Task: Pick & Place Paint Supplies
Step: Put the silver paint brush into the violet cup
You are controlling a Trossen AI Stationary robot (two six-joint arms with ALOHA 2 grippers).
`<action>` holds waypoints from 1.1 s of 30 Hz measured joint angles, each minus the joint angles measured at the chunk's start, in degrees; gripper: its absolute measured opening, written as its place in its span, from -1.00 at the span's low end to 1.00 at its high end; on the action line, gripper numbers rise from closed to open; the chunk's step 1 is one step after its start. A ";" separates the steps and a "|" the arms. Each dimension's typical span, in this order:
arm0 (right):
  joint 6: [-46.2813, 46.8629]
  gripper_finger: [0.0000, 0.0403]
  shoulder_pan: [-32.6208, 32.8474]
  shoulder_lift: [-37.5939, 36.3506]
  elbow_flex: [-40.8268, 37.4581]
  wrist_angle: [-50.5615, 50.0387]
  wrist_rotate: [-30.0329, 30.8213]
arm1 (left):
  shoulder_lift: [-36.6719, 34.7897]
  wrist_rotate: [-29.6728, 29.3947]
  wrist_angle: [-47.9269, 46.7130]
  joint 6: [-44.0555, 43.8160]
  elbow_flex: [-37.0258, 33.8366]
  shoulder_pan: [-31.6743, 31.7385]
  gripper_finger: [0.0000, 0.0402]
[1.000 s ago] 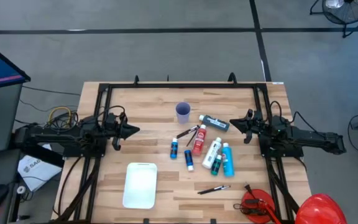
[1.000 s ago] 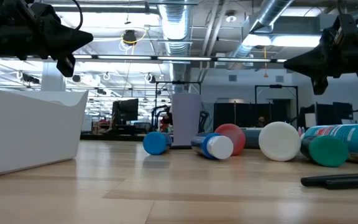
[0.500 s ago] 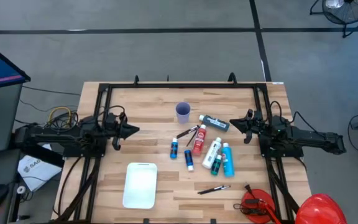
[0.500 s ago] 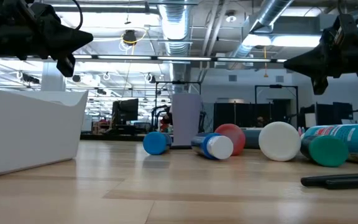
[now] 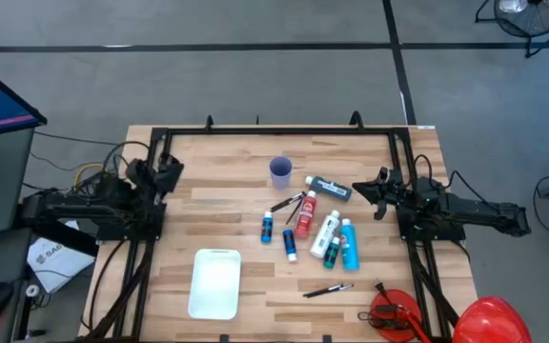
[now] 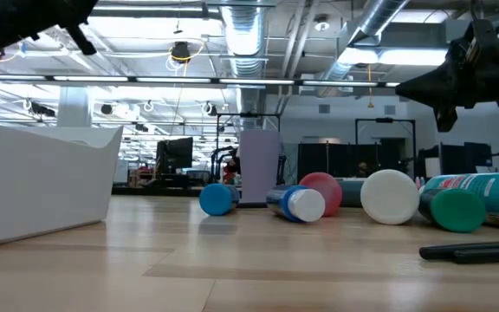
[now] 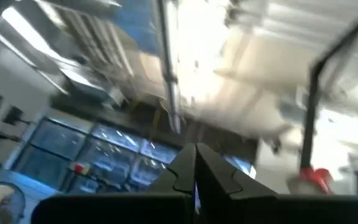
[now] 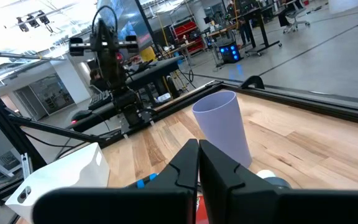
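Several paint bottles lie on their sides mid-table: a red one, a white one, a light blue one, a teal one and two small dark blue ones. Two thin brushes lie among them and another brush nearer the front edge. My left gripper is shut and empty at the table's left, tipped upward; its wrist view looks at the ceiling. My right gripper is shut and empty, level, at the table's right, pointing at the bottles.
A lilac cup stands upright behind the bottles, with a dark bottle lying beside it. A white tray sits front left. A red helmet-like thing and a red tool are at the front right corner.
My left gripper has risen and tipped its fingers upward, drawing back toward the table's left edge; it stays shut. In the low view it has climbed almost out of the picture.
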 joint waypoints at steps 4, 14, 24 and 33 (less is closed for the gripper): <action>0.00 -0.97 0.01 0.00 0.00 0.00 0.00 | 5.75 6.21 -1.36 0.78 1.29 0.00 -1.00; 0.02 -0.97 0.00 0.00 0.01 0.00 0.00 | 25.90 16.19 -6.28 5.69 11.03 0.21 -1.00; 0.02 -0.97 0.00 0.00 0.01 0.00 0.00 | 36.52 20.45 -9.25 11.49 20.35 1.40 -1.00; 0.02 -0.97 0.01 0.00 0.01 0.00 0.00 | 35.75 23.20 -7.29 11.88 22.38 1.40 -1.00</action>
